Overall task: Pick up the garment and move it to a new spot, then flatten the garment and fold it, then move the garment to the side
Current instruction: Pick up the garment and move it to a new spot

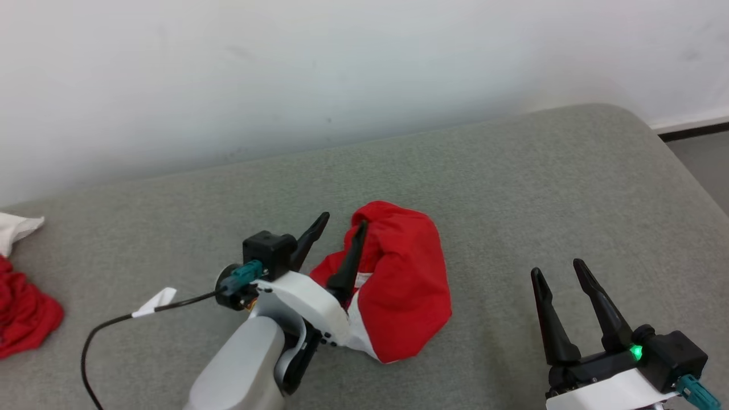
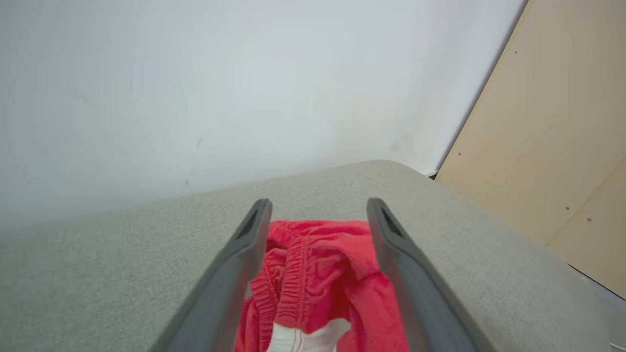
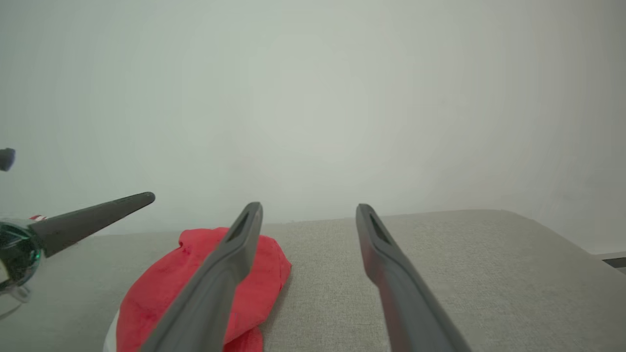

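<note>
My right gripper (image 1: 557, 267) hovers nearest, fingers spread and empty. My left gripper (image 1: 343, 221) is spread wide too, gripping nothing, with the crumpled red garment (image 1: 404, 279) showing between its fingers. The garment lies mid-cushion on the grey cushion (image 1: 512, 188) before the white wall (image 1: 285, 74).

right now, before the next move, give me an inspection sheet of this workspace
surface: grey padded top, bare to the right of the garment
job's things: red garment with white trim, crumpled mid-surface, not flattened
clutter: second red cloth and white cloth at the far left edge
grippers: left gripper open, astride the garment's top; right gripper open, apart from it
cables: black cable with white tag trailing from the left wrist
surroundings: white wall behind; beige panel to one side
</note>
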Robot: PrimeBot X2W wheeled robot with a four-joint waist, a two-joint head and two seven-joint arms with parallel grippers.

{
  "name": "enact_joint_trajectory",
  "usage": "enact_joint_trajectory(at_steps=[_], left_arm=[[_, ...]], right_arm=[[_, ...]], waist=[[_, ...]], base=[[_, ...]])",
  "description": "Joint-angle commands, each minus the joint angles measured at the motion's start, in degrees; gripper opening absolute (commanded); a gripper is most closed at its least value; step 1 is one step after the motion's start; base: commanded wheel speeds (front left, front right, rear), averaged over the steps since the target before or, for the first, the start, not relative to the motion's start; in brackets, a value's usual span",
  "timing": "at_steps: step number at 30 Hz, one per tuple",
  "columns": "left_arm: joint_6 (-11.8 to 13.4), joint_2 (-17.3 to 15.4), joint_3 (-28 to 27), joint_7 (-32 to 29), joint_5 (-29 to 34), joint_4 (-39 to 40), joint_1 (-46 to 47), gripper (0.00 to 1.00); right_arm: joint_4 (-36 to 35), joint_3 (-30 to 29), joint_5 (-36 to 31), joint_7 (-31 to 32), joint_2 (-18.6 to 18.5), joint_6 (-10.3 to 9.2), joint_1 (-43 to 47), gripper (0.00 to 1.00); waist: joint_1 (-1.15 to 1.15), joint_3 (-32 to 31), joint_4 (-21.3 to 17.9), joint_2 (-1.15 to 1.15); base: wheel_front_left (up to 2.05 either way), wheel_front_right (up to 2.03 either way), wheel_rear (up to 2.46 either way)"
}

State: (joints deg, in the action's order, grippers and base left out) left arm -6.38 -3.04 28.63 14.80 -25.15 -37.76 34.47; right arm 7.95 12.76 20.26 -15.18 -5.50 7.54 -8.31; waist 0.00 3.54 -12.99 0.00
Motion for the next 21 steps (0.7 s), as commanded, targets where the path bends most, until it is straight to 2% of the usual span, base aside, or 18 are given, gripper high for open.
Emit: enact_joint_trajectory(at_steps=[1,7,12,16,21], left_arm=[[0.7,-1.4,-0.7,0.3,0.6,1.7,-1.9,1.00],[3.0,-4.5,-3.5,0.4,1.3,9.2,-7.1,1.00],[6.5,-7.0,-9.4,0.4,2.2,20.4,-15.3,1.00],[8.3,-7.3,-14.5,0.3,4.0,27.7,-22.8,1.00],[8.9,-6.2,-19.4,0.3,6.3,31.6,-29.7,1.00]], right_arm=[[-0.1,-0.1,-0.3,0.0,-0.5,-0.10,0.8,1.00],[-0.4,-0.9,-0.5,0.1,-0.9,-0.10,2.0,1.00],[-1.4,-2.1,-0.7,0.0,-0.9,-0.10,3.2,1.00],[-2.2,-3.3,-0.8,0.1,-1.0,-0.10,4.4,1.00],[-2.7,-4.6,-0.9,0.1,-1.2,-0.10,5.4,1.00]], waist=[[0.00,-1.5,3.2,0.00],[0.00,-2.5,5.8,0.00],[0.00,-2.9,6.9,0.00],[0.00,-3.2,7.3,0.00],[0.00,-3.7,7.2,0.00]], base=[[0.00,0.00,0.00],[0.00,0.00,0.00],[0.00,0.00,0.00],[0.00,0.00,0.00],[0.00,0.00,0.00]])
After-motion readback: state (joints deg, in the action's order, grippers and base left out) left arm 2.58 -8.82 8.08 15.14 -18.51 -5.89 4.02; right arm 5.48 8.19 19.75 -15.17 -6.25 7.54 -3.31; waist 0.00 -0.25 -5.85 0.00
